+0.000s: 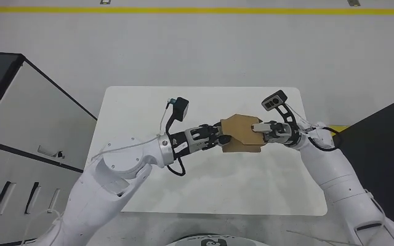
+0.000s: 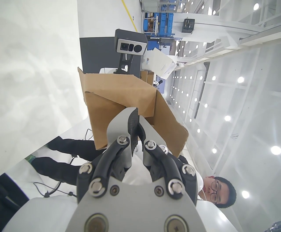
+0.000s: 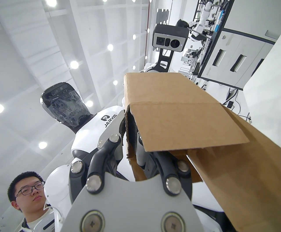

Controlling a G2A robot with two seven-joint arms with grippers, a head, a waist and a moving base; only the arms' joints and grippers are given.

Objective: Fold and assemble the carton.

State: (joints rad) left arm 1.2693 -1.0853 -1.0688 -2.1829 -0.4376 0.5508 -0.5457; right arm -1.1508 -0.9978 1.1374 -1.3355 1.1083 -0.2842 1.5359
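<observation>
Mid-frame above the surface, the probably light, easily creased carton hangs between left claw and right claw, each pinched nearly closed on a wall edge; grip near folds.

A white worktop with rounded corners stands on a pale grey floor. A yellow line crosses the floor along the far edge. Left of the worktop is a grey cabinet with a black rim, and right of it a dark panel. Blue bins fill shelves in the room behind.
</observation>
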